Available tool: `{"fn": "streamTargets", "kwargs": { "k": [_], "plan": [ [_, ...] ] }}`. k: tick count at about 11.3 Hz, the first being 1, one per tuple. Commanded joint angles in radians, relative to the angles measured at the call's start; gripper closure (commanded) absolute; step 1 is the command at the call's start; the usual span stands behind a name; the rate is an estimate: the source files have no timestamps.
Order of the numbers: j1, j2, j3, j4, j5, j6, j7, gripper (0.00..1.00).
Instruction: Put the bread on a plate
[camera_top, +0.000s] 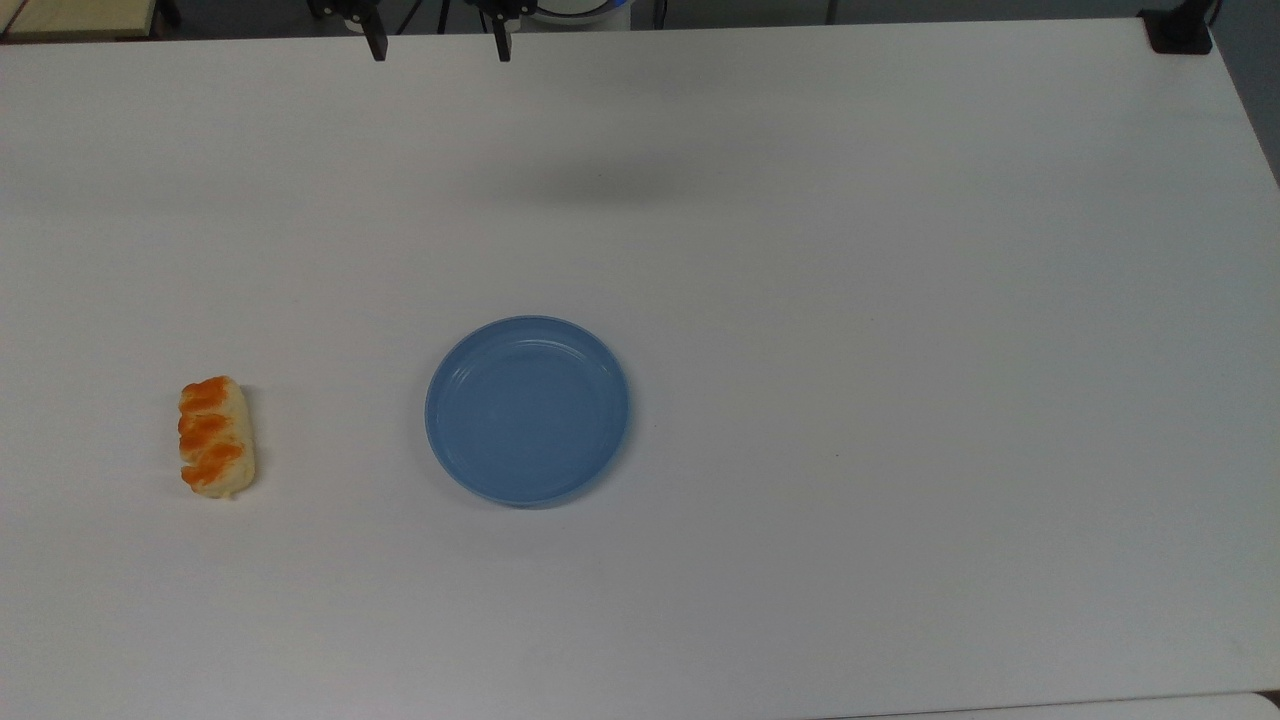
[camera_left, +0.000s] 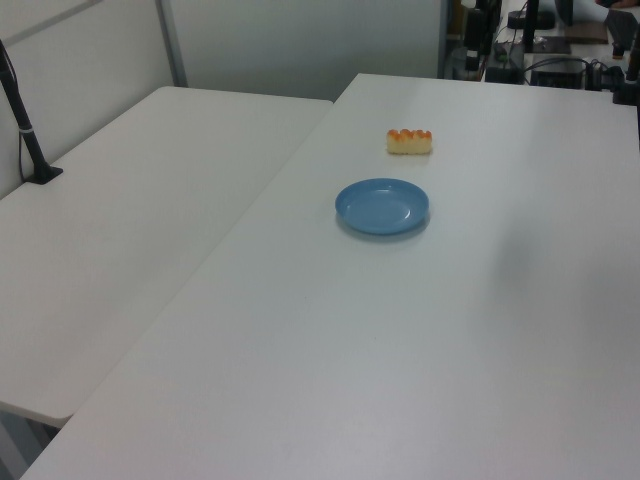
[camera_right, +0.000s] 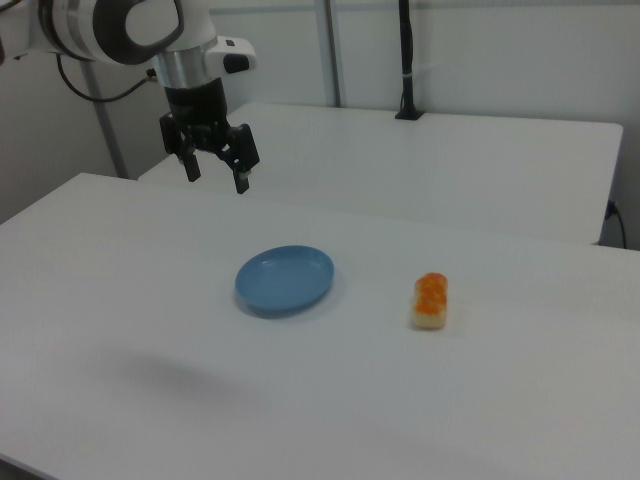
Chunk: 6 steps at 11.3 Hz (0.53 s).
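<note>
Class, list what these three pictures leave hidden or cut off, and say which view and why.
- Hand, top view: everything above its two fingertips is cut off by the upper edge.
- Bread, left view: its far side faces away.
- Plate, right view: its underside rests on the table.
</note>
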Motion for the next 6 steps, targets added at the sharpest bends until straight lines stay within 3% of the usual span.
{"fn": "streamTargets", "kwargs": {
  "k": [1, 6],
  "plan": [
    [0.016, -0.019, -0.009, -0.033, -0.01, 0.029, 0.014, 0.0],
    [0.025, -0.019, -0.008, -0.043, -0.01, 0.033, 0.014, 0.0]
  ]
}}
